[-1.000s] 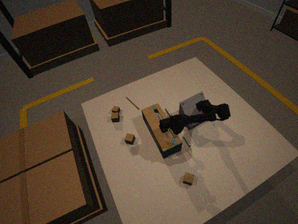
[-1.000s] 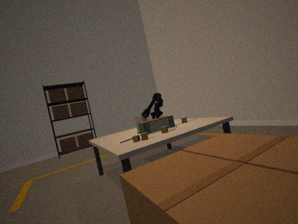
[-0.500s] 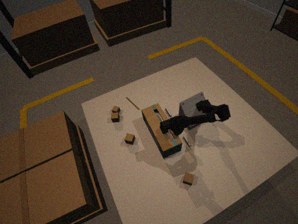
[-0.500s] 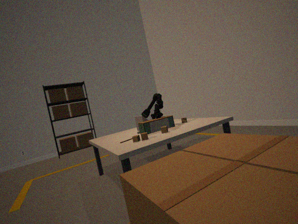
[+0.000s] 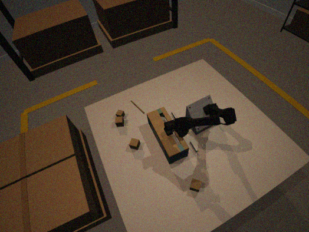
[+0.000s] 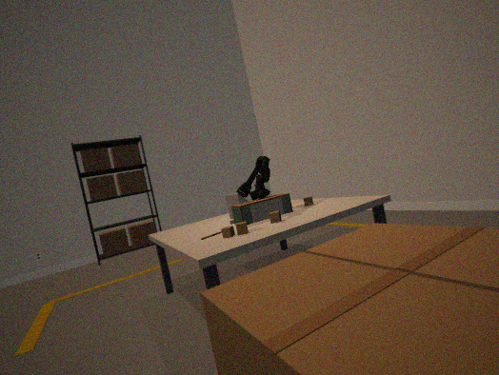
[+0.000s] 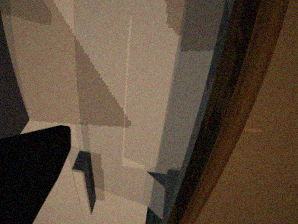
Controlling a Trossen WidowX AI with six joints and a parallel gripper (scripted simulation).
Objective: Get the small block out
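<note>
Claw (image 5: 172, 129) wide open and empty, above the box (image 5: 167, 135); target block not visible in any view.

The block presumably sat on the shelf inside the box — hidden under the brown lid from the top, too small to make out from the exterior camera. Judged by the loose cubes (image 5: 134, 143) on the worktop (image 5: 253, 165), it should be small, rigid, light and flat-faced — best gripped across two opposite faces, centred, once it lies out on the worktop. The arm (image 5: 200, 120) reached from its base across over the box's lid, wrist pitched down. The wrist view showed one dark finger (image 7: 29, 183) over pale worktop and the box's brown lid (image 7: 262, 163) close on the right; whether they touched, I could not tell.
</note>
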